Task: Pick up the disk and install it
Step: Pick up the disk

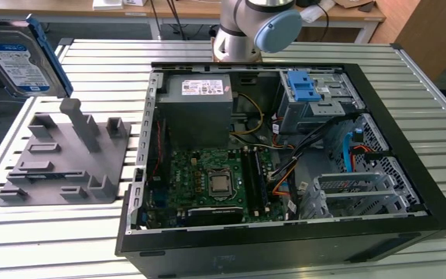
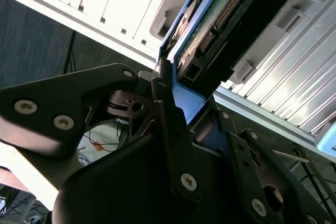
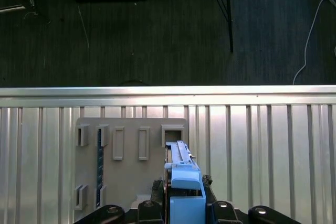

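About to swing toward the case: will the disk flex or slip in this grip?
The disk looks like a rigid metal slab, so probably no flex. The gripper clamps its blue plastic carrier, so slipping seems possible. Most of it extends past the grip, so it may lever.

No print legible anywhere.
- Disk [image 1: 21, 58]: white-and-blue label [image 1: 15, 65] on flat face. Rows of fine print and blue patch, too small to read.
- Power-supply box [image 1: 200, 116], in far corner of open computer case [image 1: 285, 244], toward exterior view's left: white label [image 1: 202, 87] on top face. Dark rows and small marks, unreadable.
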Controlling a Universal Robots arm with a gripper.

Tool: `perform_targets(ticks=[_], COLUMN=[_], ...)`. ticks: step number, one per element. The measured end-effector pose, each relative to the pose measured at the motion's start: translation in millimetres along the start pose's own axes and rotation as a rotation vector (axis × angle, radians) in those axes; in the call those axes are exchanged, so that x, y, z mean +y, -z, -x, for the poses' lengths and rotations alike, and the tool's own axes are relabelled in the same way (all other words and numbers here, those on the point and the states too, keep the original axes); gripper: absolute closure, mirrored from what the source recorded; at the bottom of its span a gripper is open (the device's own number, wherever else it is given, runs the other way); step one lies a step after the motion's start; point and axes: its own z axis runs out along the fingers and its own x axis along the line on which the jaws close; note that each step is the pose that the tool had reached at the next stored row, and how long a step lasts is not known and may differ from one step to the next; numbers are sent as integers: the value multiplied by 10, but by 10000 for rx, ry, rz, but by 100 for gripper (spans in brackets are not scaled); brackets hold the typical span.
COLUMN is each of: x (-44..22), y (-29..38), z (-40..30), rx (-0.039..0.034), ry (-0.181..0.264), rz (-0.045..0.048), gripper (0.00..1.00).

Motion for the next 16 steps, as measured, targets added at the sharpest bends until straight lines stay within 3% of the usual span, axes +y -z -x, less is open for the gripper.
perform_targets(ticks=[11,16], x=[-47,-45], y=[5,79], z=[1,2], rx=[10,23], ry=[0,0], rz=[1,0], gripper=[64,64])
